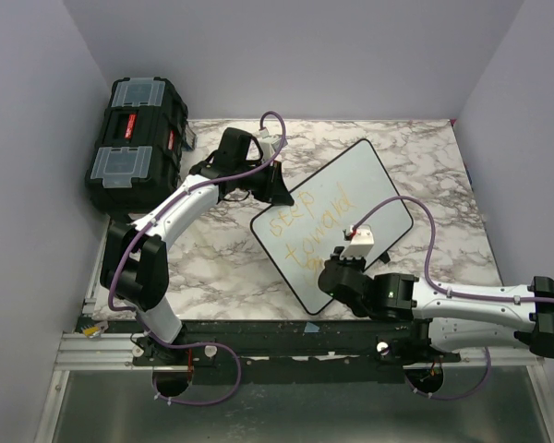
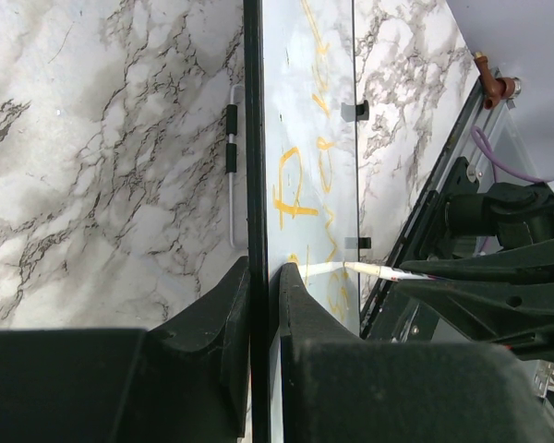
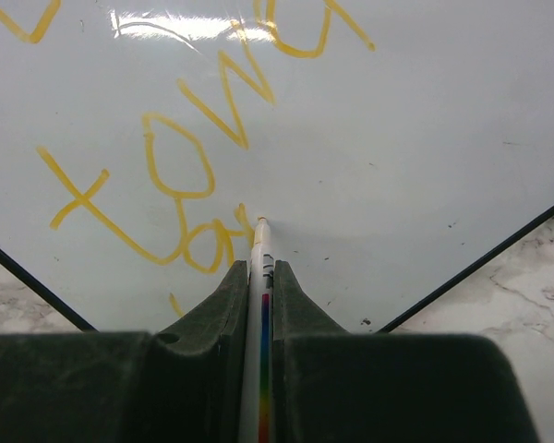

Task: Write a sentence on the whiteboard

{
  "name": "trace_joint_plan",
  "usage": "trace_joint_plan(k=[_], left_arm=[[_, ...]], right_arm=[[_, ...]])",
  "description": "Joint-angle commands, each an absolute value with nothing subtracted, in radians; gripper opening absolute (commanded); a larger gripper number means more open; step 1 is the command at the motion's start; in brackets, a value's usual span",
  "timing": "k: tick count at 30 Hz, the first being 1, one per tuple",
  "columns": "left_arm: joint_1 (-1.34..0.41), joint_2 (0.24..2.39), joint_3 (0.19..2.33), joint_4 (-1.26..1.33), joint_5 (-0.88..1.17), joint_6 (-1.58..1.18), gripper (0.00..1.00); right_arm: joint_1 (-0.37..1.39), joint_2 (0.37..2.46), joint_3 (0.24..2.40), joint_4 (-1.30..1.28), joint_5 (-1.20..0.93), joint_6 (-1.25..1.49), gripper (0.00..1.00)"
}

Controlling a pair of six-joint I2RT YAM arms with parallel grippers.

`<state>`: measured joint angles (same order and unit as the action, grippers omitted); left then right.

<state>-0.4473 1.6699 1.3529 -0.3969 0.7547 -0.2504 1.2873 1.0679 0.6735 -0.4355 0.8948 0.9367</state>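
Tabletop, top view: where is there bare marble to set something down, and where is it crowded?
Free: marble tabletop between the whiteboard and the right wall; between the left arm and the board's left edge. Crowded: the toolbox corner by the left gripper, and the near edge around the right gripper holding the marker.

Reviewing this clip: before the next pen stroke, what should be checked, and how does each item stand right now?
1. Left gripper shut on the whiteboard, at its rim: ok.
2. Right gripper shut on the marker: ok.
3. Marker tip meeting the board at the third line of the sentence: ok, as far as the right wrist view shows.
4. Bare board to the right of the tip: ok.
5. Third line's wording correct: cannot tell, too little is readable.
6. Toolbox apart from the board: ok.
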Motion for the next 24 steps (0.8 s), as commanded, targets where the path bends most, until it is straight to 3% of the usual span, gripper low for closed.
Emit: trace_joint_plan(k=[1,12,24], left_arm=[[-0.488,1.664,1.338,-0.422,0.72,-0.146,0.0],[-0.489,1.665,1.338,-0.423,0.72,-0.147,0.0],[-0.489,1.665,1.336,-0.419,0.721,-0.146,0.0]], right_arm=[[1.282,1.08,0.66,-0.462,0.939,0.98,0.01],[1.281,1.155,0.738,-0.479,1.014,0.948,0.01],[1.28,1.137,0.726,-0.423,0.918,0.909,0.01]])
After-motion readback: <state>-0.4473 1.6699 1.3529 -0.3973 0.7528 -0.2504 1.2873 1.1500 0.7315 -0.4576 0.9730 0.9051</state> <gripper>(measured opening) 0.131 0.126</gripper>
